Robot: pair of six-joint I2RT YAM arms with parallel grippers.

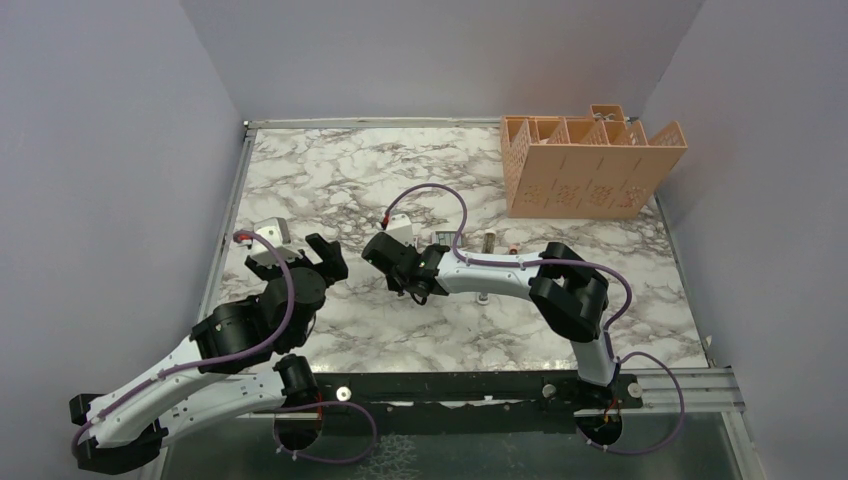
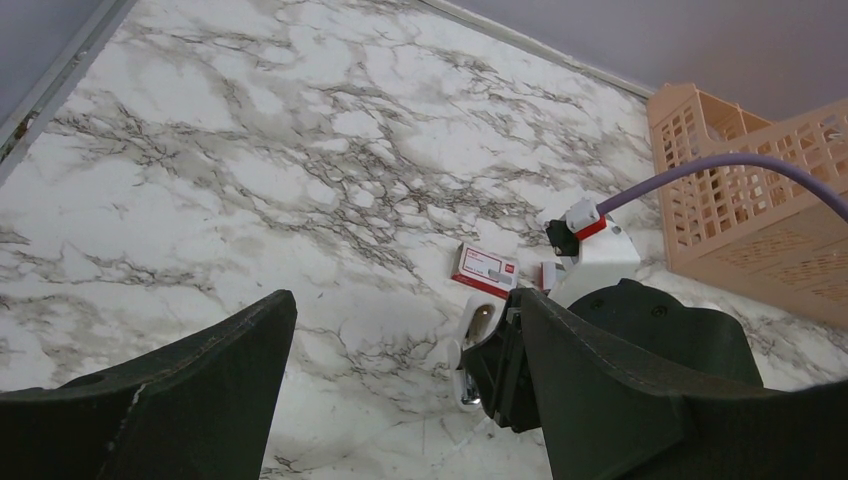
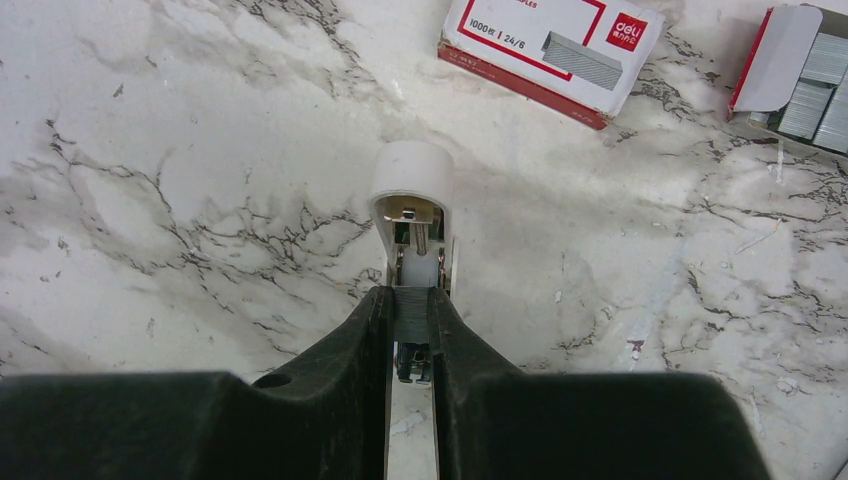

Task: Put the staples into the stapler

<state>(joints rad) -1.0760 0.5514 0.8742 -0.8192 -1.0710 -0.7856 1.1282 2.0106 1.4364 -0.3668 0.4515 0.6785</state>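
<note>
The white stapler [image 3: 412, 195] lies open on the marble table, its metal channel showing. My right gripper [image 3: 410, 308] is shut on a strip of grey staples [image 3: 410, 318] and holds it just above the stapler's channel. The red-and-white staple box [image 3: 550, 50] lies beyond the stapler, and the tray with more staple strips [image 3: 815, 90] is at the far right. My left gripper [image 2: 400, 330] is open and empty, to the left of the stapler [image 2: 478, 330] and the right gripper [image 1: 380, 250]. In the top view the stapler is hidden under the right gripper.
A peach-coloured mesh organiser basket [image 1: 590, 165] stands at the back right of the table. The right arm's purple cable [image 1: 440, 195] loops above the wrist. A metal rail [image 1: 225, 230] borders the table's left edge.
</note>
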